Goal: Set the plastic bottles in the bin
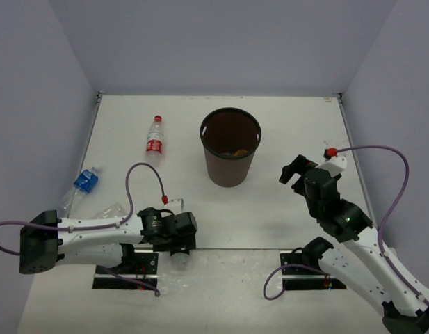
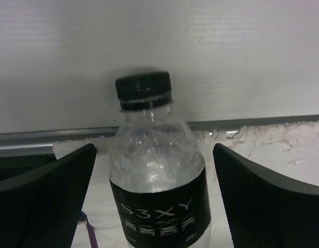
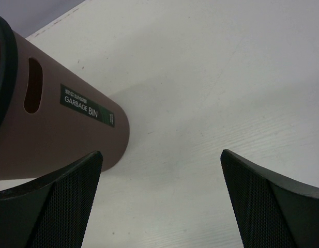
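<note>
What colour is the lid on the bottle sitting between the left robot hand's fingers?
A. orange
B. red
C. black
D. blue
C: the left wrist view shows a black cap on the dark-labelled bottle, which sits between the fingers of the open left gripper.

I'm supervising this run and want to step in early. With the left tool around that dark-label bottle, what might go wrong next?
1. The left tool straddles the dark-label bottle with jaws open, level with its tapering shoulder; closing there may squirt the thin plastic out.
2. The bottle sits by the near edge of the table; a nudge could roll it off.
</note>
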